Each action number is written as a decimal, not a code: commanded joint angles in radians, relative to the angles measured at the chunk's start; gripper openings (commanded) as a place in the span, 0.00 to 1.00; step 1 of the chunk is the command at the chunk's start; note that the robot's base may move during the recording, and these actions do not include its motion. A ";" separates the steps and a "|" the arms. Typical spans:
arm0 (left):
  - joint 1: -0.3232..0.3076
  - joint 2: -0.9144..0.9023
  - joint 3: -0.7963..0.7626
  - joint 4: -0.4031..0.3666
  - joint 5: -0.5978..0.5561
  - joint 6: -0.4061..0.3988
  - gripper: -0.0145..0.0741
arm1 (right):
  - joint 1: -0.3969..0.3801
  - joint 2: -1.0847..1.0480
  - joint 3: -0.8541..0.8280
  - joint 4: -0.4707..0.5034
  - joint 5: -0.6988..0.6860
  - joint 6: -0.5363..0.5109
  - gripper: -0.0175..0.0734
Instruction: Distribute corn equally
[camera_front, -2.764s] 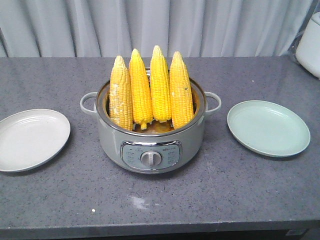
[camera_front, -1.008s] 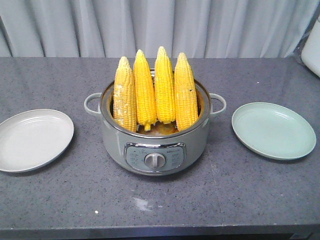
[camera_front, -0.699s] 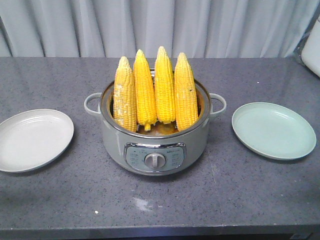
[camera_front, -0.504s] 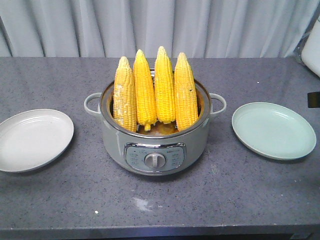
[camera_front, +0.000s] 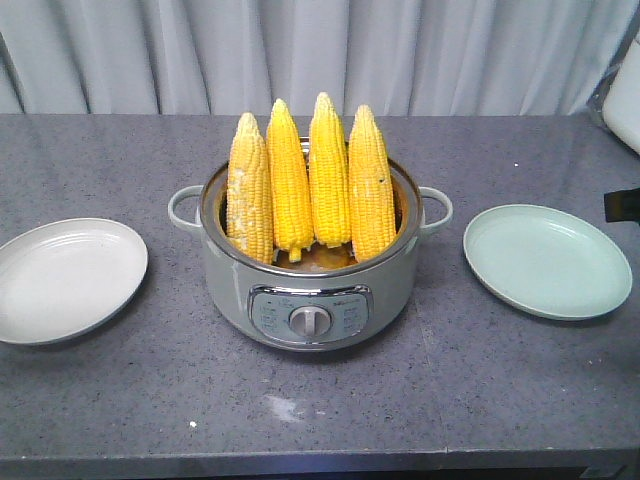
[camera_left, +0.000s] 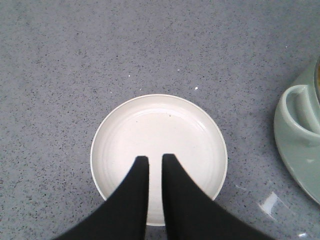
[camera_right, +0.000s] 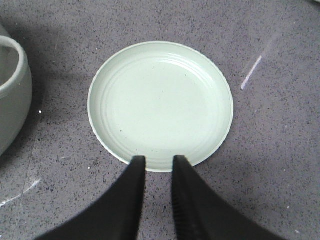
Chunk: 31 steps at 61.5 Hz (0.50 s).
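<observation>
- Currently, four cobs of corn (camera_front: 290, 180) stand upright, tips up, side by side in the open electric cooker (camera_front: 310, 290) at the middle of the grey speckled table (camera_front: 450, 400)
- The leftmost cob is paler than the other three, and all four lean against the cooker's far wall
- The cooker's dial (camera_front: 305, 320) faces the table's near edge, and a loop handle sticks out on each side
- A white plate (camera_front: 70, 280) lies by the table's left edge and a pale green plate (camera_front: 545, 260) lies toward the right edge, each well apart from the cooker
- My left gripper (camera_left: 155, 159) hangs over the near part of the white plate; its two black fingers are a narrow slit apart, and the plate shows through the gap
- My right gripper (camera_right: 159, 159) hangs over the near rim of the green plate; its fingers are apart by a somewhat wider gap, with rim and table showing between them
- A grey curtain (camera_front: 300, 50) hangs behind the table's far edge
</observation>
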 joint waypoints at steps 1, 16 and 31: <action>0.001 -0.011 -0.036 -0.005 -0.064 -0.008 0.39 | -0.001 -0.014 -0.033 -0.009 -0.035 -0.004 0.51; 0.001 -0.011 -0.036 -0.005 -0.068 -0.011 0.72 | -0.001 -0.014 -0.033 -0.005 -0.028 -0.001 0.82; 0.001 -0.011 -0.036 -0.005 -0.070 -0.011 0.78 | -0.001 0.023 -0.068 0.113 -0.063 -0.159 0.83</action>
